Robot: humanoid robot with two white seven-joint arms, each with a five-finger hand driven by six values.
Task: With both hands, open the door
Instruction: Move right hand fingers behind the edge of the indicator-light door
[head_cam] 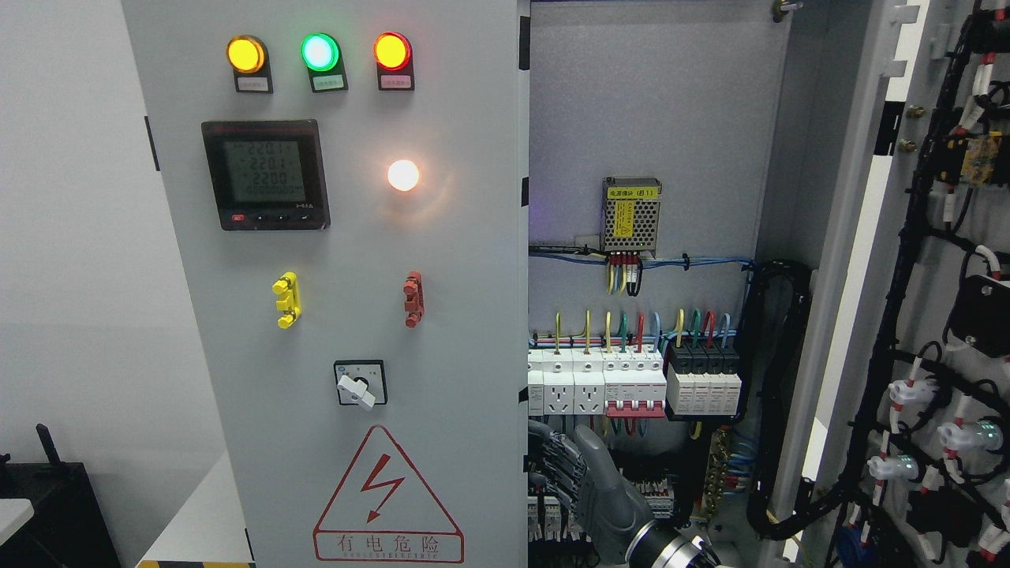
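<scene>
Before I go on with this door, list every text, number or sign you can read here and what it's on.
"有电危险": red lightning warning triangle on the left door; small print beneath it unreadable.
"2201", "2201", "2200", roughly: digital meter; its bottom row is blurred.
"电源模块 (B1)", roughly: yellow label on the power supply inside.
Tags under the three indicator lamps: too small.
Rotary switch markings: too small.

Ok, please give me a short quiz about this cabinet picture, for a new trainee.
1. True or false: the cabinet's right door stands open.
2. How many lamps glow in the top row on the left door? A: two. B: three. C: five.
3. Fill in: the right hand shows at the ___ edge of the picture, beside the left door's edge.

Key: 1 true. 2 B. 3 bottom.
</scene>
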